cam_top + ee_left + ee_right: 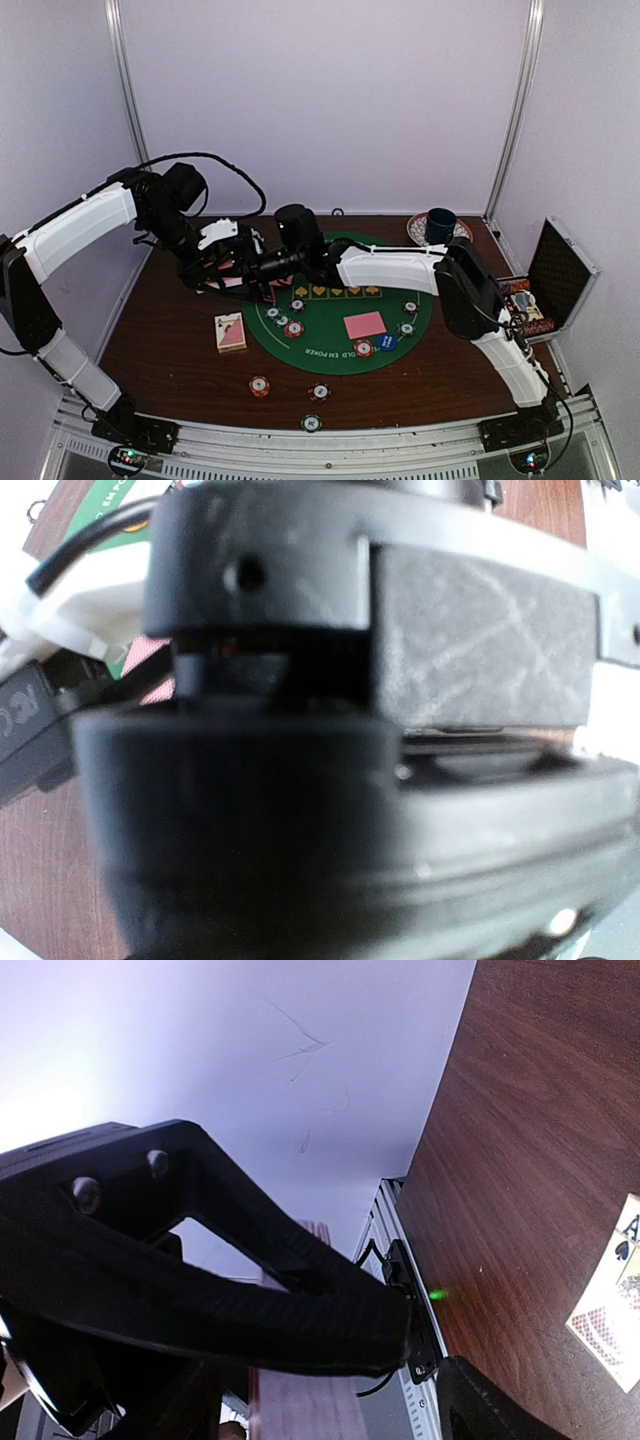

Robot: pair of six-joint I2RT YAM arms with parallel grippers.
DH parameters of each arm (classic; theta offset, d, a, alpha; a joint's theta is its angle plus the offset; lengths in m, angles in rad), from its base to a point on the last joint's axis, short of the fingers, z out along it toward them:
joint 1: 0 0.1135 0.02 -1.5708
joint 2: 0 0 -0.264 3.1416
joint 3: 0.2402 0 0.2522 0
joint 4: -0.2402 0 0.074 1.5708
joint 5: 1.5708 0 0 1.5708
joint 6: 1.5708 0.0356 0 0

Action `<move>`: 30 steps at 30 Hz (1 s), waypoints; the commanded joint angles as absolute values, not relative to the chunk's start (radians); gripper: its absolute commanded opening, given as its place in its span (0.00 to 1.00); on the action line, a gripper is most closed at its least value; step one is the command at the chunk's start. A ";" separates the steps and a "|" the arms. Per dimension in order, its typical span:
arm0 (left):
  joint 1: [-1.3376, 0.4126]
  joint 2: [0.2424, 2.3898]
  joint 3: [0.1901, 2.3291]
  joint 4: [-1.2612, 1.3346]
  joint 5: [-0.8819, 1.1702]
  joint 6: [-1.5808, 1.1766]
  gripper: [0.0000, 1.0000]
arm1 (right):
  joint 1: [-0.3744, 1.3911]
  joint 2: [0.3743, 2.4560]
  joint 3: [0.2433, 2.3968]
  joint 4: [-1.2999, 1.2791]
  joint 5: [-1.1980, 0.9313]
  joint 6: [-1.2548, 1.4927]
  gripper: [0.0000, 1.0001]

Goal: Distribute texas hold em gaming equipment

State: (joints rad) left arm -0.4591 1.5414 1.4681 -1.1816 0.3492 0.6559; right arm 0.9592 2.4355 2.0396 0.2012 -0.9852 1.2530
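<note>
Both grippers meet above the table left of the green poker mat (330,345). My left gripper (220,277) faces my right gripper (264,268). The left wrist view is filled by the right gripper's black body, so the left jaws are hidden. In the right wrist view my right gripper (440,1370) has its fingers (300,1310) apart, and a pink-backed card (300,1405) stands on edge behind one of them; what holds it is unclear. A card deck (231,332) lies left of the mat and shows in the right wrist view (612,1305). A pink card (364,324), striped chips (294,328) and a blue disc (387,342) lie on the mat.
Three chips (259,385) lie off the mat near the front edge. A dark blue cup (440,225) on a saucer stands at the back right. An open metal-edged case (548,285) holding chips sits at the right edge. The front rail (405,1290) shows in the right wrist view.
</note>
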 commanded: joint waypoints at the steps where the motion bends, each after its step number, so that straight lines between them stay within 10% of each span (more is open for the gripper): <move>1: -0.457 1.537 1.500 -1.174 0.377 0.652 0.00 | 0.958 2.445 2.054 0.152 -1.010 1.205 0.74; 30: -0.457 1.511 1.479 -1.174 0.386 0.652 0.00 | 0.892 2.298 1.897 0.084 -1.017 1.112 0.56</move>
